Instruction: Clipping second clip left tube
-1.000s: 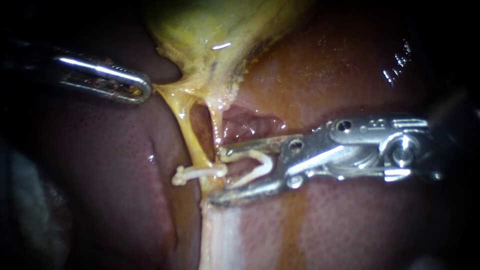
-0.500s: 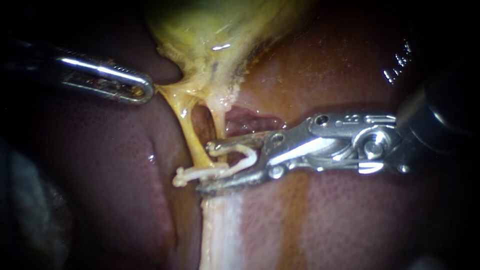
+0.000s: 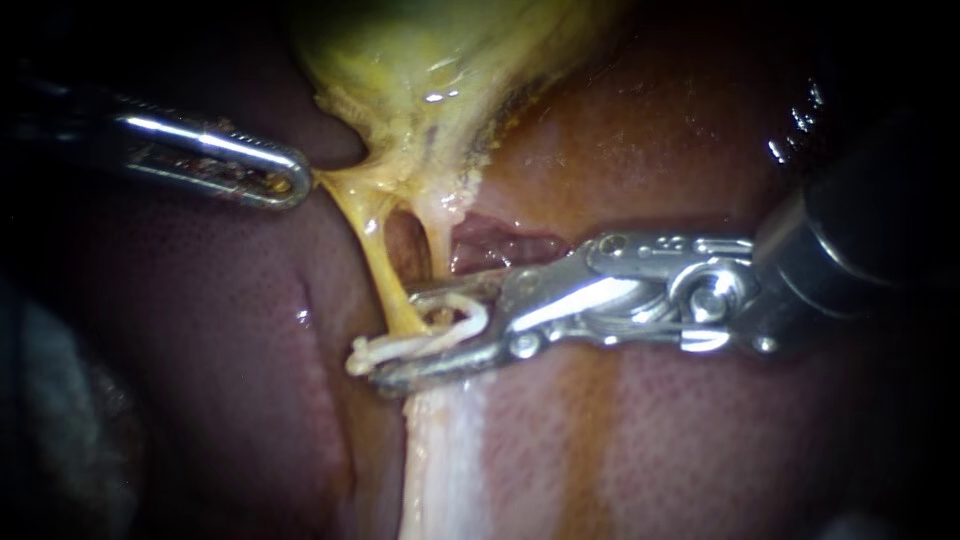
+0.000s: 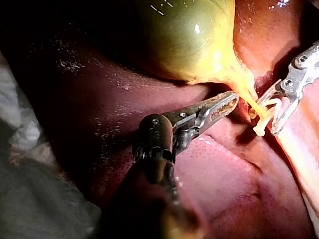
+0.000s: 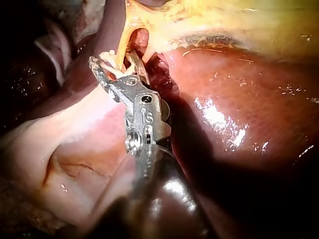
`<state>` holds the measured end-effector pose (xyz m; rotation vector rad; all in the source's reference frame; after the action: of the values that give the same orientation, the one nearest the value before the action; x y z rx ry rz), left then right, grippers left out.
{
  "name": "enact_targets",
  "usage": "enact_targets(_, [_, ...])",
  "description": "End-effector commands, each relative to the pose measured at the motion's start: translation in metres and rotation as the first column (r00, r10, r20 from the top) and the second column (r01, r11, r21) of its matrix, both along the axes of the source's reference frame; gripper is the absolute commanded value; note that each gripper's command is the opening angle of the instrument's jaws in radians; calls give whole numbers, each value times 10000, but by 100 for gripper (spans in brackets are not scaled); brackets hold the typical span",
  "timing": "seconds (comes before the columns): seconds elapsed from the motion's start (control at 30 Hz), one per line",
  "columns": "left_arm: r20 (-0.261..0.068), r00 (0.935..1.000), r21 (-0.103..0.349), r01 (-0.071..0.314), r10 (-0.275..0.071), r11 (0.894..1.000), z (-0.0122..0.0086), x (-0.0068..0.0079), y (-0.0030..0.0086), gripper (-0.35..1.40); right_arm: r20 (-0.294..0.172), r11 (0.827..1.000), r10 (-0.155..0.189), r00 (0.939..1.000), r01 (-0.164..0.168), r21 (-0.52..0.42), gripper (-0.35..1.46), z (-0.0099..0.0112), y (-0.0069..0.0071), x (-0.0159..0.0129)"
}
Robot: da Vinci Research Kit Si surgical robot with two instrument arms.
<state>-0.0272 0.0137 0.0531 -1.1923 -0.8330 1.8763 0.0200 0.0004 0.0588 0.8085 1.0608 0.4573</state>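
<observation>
The left tube (image 3: 378, 262) is a yellow strand running down from the gallbladder (image 3: 430, 50), with the paler right tube (image 3: 433, 232) beside it. One white clip (image 3: 370, 351) sits across the left tube low down. My right instrument (image 3: 398, 340) comes in from the right, its jaws narrowed on a second white clip (image 3: 463, 318) and straddling the left tube just above the seated clip. My left instrument (image 3: 285, 180) is shut on yellow tissue at the gallbladder's neck, holding it to the left. The left wrist view shows that grip (image 4: 227, 103).
Dark red liver (image 3: 700, 440) surrounds the tubes, with a pale band of tissue (image 3: 440, 460) running down below the clips. Grey cloth (image 4: 30, 199) lies at the lower left.
My right instrument has slid left onto the left tube and its jaws have narrowed, squeezing the clip they carry. My left instrument has held still.
</observation>
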Motion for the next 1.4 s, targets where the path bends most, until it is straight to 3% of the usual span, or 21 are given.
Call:
enact_targets(0.03, [-3,10000,-1,-2,2,10000,0,0,0,-35,-74,10000,-24,10000,24,5,44,1,0,3])
enact_targets(0.2, [-3,10000,-3,-2,2,10000,1,0,0,-35,-429,9995,-74,9991,86,295,44,-3,-2,12])
enact_targets(0.37, [-3,10000,-3,-3,3,10000,1,0,0,-35,-921,9987,-91,9957,137,493,45,-24,-9,16])
enact_targets(0.57, [-2,10000,-4,-5,5,10000,1,1,0,-35,-1721,9954,-236,9848,392,877,43,-57,-19,23])
enact_targets(0.8, [-1,10000,-4,-6,6,10000,1,1,0,-35,-1976,9923,-665,9780,856,899,38,-67,-21,29])
enact_targets(1.33, [-3,10000,-7,-5,5,10000,1,1,-1,-35,-1584,9812,-405,9865,692,1802,-18,-61,-16,16])
enact_targets(1.4, [-3,10000,-7,-4,4,10000,1,1,-1,-35,-1541,9792,-388,9873,683,1910,-31,-61,-16,15])
